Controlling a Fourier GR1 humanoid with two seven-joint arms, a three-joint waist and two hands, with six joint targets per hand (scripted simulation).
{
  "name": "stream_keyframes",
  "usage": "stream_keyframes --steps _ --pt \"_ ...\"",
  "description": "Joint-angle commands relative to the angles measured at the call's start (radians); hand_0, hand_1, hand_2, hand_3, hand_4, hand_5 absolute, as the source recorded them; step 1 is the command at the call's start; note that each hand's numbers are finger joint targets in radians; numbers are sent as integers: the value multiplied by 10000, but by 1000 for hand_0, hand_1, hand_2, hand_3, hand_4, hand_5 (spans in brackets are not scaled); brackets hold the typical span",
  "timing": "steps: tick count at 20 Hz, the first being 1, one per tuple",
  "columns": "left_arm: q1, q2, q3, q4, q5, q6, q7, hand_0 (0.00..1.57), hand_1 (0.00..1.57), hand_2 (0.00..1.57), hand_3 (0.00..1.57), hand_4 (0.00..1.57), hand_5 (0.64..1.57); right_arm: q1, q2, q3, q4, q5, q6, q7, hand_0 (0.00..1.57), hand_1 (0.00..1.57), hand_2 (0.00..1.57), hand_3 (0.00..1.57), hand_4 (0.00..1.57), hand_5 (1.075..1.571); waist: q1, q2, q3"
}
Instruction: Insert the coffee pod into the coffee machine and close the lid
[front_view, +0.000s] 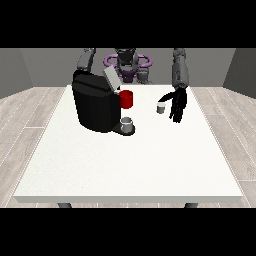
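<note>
A black coffee machine (94, 106) stands on the white table (130, 160) at the view's left, its grey lid (111, 78) tilted up. A small grey coffee pod (160, 108) sits on the table right of the machine. The hand at the view's right (177, 106) hangs just right of the pod with its fingers straight and pointing down, its thumb reaching towards the pod; nothing is held. The hand at the view's left is hidden behind the machine; only its upper arm (86, 60) shows.
The machine's red pod holder stands open under the raised lid. A grey cup (127, 124) sits on the machine's drip base at the front. The table's near half is bare white surface.
</note>
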Motion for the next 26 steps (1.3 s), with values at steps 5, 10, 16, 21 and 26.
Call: stream_keyframes --steps 5,10,16,21,26 --pt "-837 262 -27 1816 -791 39 -885 0 0 0 0 0 1571 -530 -377 -269 133 -193 325 10 0 0 0 0 276 1571 -125 523 -3" --pt "-662 -480 -473 1512 -995 -287 -403 0 0 464 0 0 1571 -657 -47 -789 1435 -107 -486 -267 0 0 0 0 375 1571 547 -92 3" --pt "-1160 -553 -478 1911 -1356 -196 -268 399 399 704 591 0 1571 -830 -92 -631 1426 -178 -289 -170 0 0 0 0 389 1571 227 -134 3" --pt "-1251 -295 -313 2290 -1615 284 -1322 1112 1112 1173 1119 0 1571 -706 -101 -570 1355 -182 -167 -509 0 0 0 0 399 1571 112 164 0" --pt "-702 -1057 -853 2170 -2196 798 -857 1207 1207 1222 1091 0 1571 -202 -226 -488 1562 -178 67 -258 0 0 0 0 330 1571 -9 -655 0"
